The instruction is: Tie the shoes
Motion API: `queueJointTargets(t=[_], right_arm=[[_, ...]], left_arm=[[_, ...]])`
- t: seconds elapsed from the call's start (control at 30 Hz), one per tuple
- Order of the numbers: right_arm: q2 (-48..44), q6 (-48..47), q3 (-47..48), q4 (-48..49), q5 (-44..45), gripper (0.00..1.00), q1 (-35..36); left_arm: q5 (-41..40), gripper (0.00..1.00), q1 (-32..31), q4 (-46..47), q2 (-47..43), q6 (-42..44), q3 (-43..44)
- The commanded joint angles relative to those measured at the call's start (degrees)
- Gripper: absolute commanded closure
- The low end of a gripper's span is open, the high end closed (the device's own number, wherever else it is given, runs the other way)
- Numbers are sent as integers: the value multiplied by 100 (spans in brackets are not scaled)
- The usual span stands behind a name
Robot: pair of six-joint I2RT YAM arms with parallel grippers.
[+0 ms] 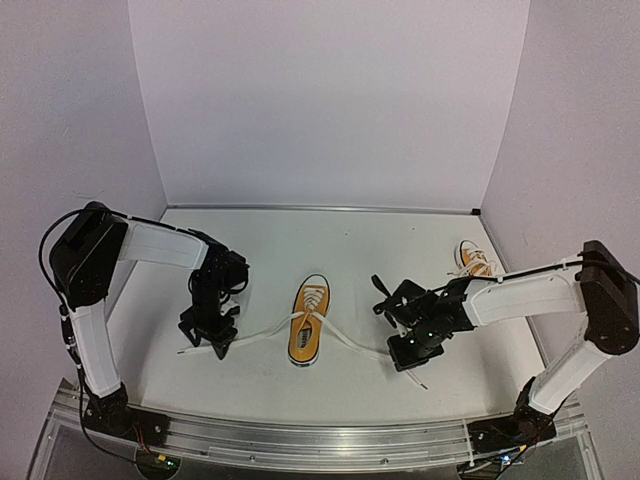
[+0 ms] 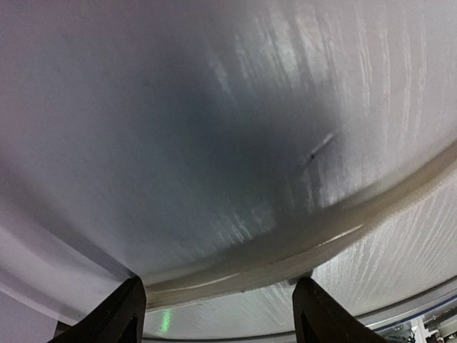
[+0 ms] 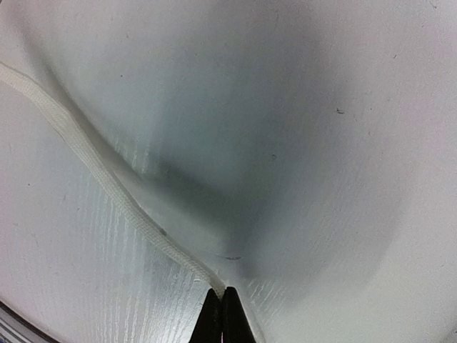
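Observation:
An orange-yellow shoe [image 1: 310, 322] with an orange-yellow toe lies in the middle of the table, its laces untied and spread to both sides. A second shoe [image 1: 475, 260] sits at the back right by the wall. My left gripper [image 1: 214, 343] is pressed down to the table over the left lace [image 1: 255, 335]. In the left wrist view it is open [image 2: 218, 318], and the lace [image 2: 285, 250] runs across between its fingers [image 2: 118, 318]. My right gripper [image 1: 414, 358] is down at the table on the right lace [image 1: 352, 345]. It is shut [image 3: 223, 304] on that lace [image 3: 107, 179].
White walls close in the white table [image 1: 300, 250] at the back and on both sides. A metal rail [image 1: 300, 440] with the arm bases runs along the near edge.

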Motion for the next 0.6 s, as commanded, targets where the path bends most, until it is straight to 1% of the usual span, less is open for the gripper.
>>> queueJointTargets(t=[0.0,0.03,0.17,0.23,0.27,0.4,0.57], right_arm=[[-223,11,-82,-40,109,100,-48],[-242,21,-90,-40,122,100,-49],[-320,57,-75,-37,160,100,-74],[-352,71,-18,-19,183,100,-86],[-361,80,31,-3,205,100,-91],[-442,92,360,73,423,100,-99],[-789,-7,1063,74,967,100,-246]], left_arm=[[404,41,-19,129,210,99,29],[466,46,-47,143,239,117,26],[450,83,-228,118,211,135,43],[429,96,-322,113,32,121,95],[429,99,-349,127,-78,103,157],[335,100,-353,425,-687,-53,521],[269,100,-339,1219,-1764,-231,890]])
